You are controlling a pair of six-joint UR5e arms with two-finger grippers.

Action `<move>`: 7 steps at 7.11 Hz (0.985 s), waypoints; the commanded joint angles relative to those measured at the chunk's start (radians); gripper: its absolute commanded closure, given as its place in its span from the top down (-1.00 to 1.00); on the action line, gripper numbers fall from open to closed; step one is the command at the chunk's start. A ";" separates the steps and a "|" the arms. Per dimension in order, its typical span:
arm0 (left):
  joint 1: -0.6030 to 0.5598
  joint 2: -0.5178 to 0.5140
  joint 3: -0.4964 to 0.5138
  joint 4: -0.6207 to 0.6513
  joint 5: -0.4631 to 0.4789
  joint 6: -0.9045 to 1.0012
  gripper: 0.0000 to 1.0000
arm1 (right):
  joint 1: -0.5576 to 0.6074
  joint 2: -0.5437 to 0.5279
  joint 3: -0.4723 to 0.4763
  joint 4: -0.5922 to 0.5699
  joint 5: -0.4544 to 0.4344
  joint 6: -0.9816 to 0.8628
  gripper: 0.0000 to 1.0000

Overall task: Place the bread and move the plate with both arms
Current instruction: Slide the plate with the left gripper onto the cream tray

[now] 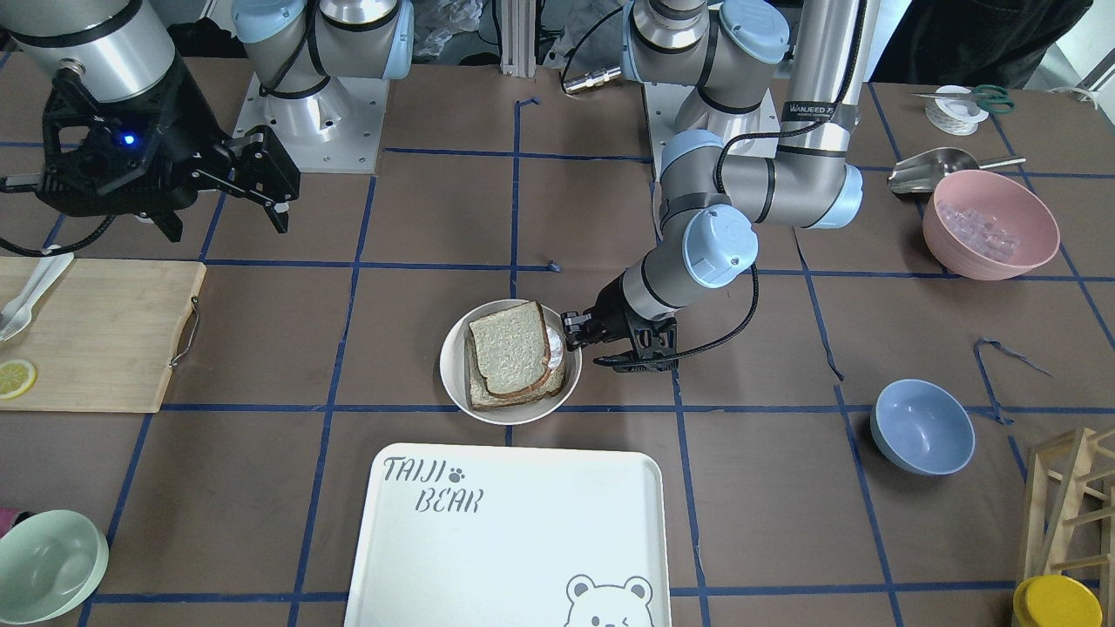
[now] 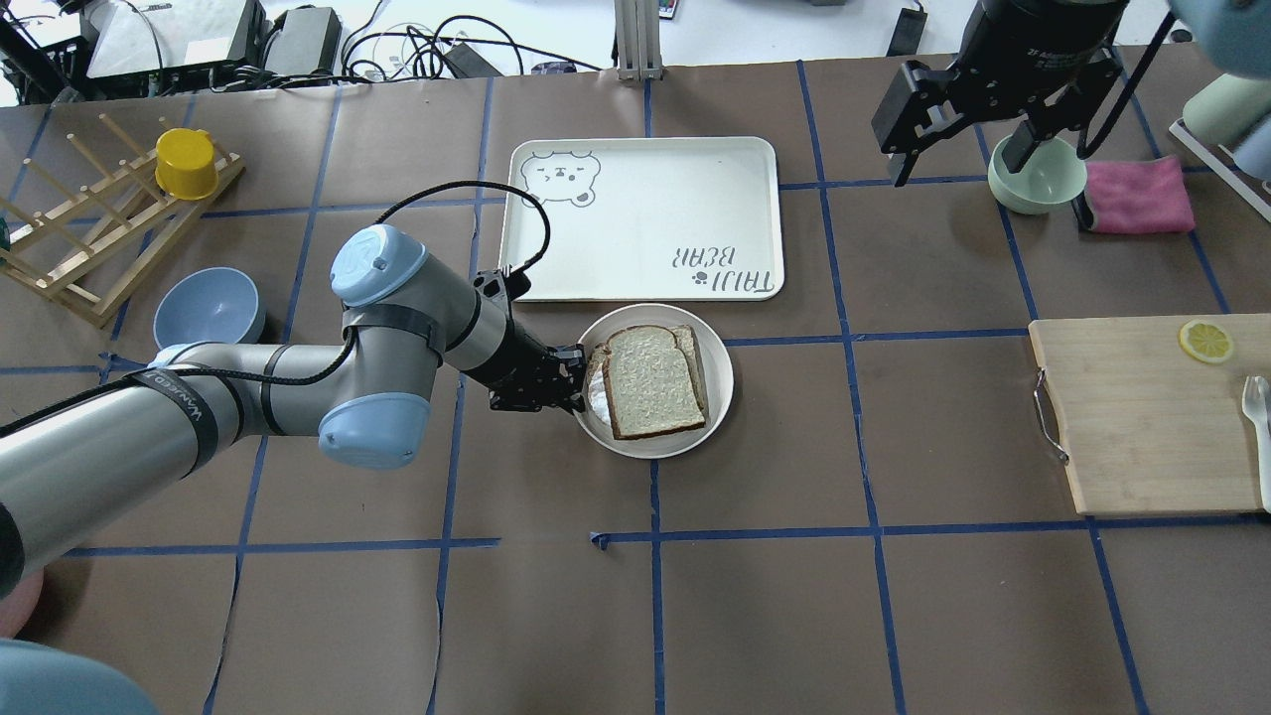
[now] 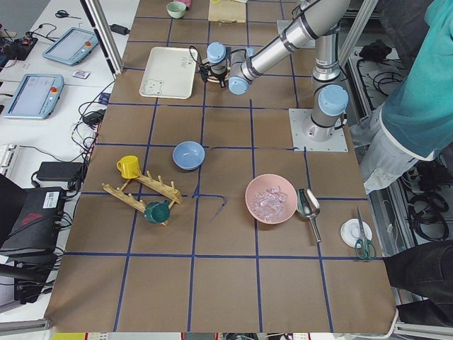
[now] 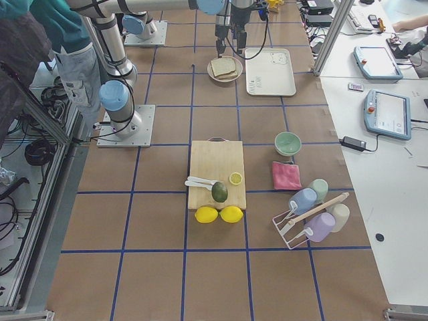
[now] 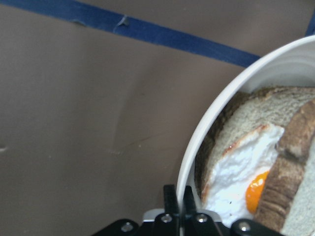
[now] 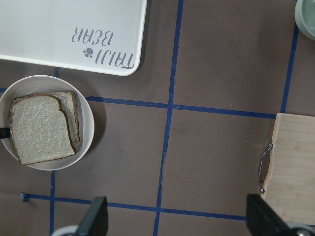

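The bread (image 1: 510,347) is a dark-crusted slice lying on top of a fried egg (image 5: 231,187) and a second slice, on the small round plate (image 1: 453,370). The stack also shows in the overhead view (image 2: 650,382) and the right wrist view (image 6: 39,130). My left gripper (image 2: 581,382) is low at the plate's rim (image 5: 206,132), its fingers (image 5: 170,196) shut on the rim's edge. My right gripper (image 2: 983,169) hangs wide open and empty, high above the table, well away from the plate (image 6: 87,128).
The white "TAIJI BEAR" tray (image 2: 645,218) lies just beyond the plate. A wooden cutting board (image 2: 1142,417) with a lemon slice lies on my right. A green bowl (image 2: 1038,179) sits well beyond the right gripper. A blue bowl (image 2: 209,308) sits on my left.
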 commanded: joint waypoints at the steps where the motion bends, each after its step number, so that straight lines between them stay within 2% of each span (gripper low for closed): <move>1: 0.049 0.007 0.010 0.010 -0.097 -0.023 -1.00 | 0.000 0.000 0.000 0.000 0.000 0.000 1.00; 2: 0.051 -0.014 0.074 0.001 -0.094 -0.044 -1.00 | 0.000 0.000 0.000 0.000 0.000 0.000 1.00; 4: 0.051 -0.094 0.277 -0.094 -0.071 -0.057 -1.00 | 0.000 0.000 0.000 0.000 0.000 0.000 1.00; 5: 0.053 -0.155 0.389 -0.144 -0.054 -0.058 -1.00 | 0.000 0.000 0.000 0.000 0.000 0.000 1.00; 7: 0.053 -0.290 0.563 -0.165 -0.053 -0.060 -1.00 | 0.000 0.000 0.000 0.000 0.000 0.002 1.00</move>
